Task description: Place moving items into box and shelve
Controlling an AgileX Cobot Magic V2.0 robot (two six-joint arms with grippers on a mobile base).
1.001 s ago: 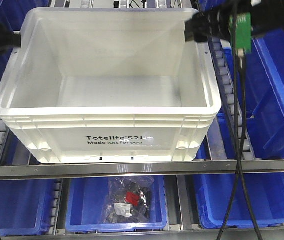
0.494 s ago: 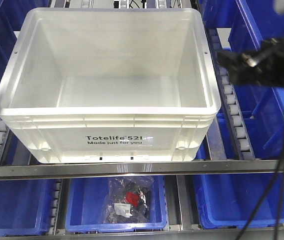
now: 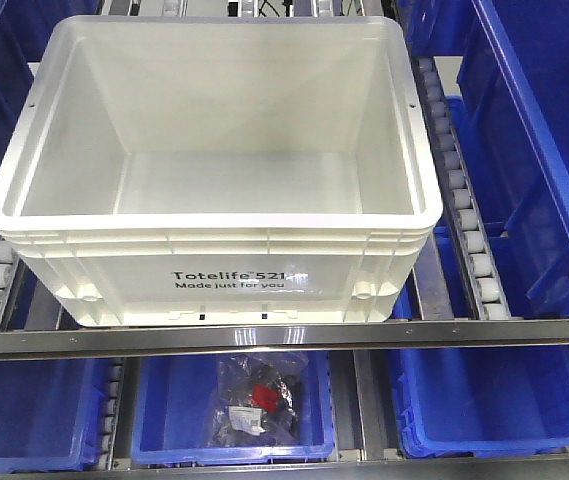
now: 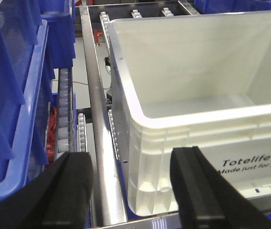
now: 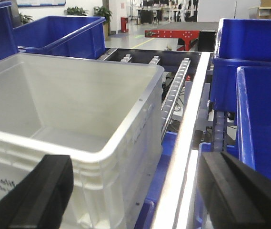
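The white Totelife crate [image 3: 214, 170] was seen resting on the roller rails [image 3: 461, 190] of the upper shelf level, its front wall just behind the steel shelf beam [image 3: 284, 335], and its interior appeared empty in all three views. A second earlier both arms had been held at the crate's rim, left and right; half a second earlier the right arm was off to the side and only a bit of the left arm remained at the left edge; at this moment only a bit of the right arm was visible in the front view, at the right edge. The crate itself had not shifted between those pictures.

In the wrist views, the left gripper [image 4: 133, 188] was held open, just outside the crate's front left corner, with nothing between its fingers. The right gripper [image 5: 135, 191] was likewise spread wide and empty, near the crate's front right corner. Neither was touching the crate.

From this it was judged that the crate had been released onto the shelf and the arms pulled back. No moving items could be seen inside it. A clear bag of small parts [image 3: 259, 405] lay in a blue bin [image 3: 164, 410] on the lower level; whether it belonged to the task could not be told.
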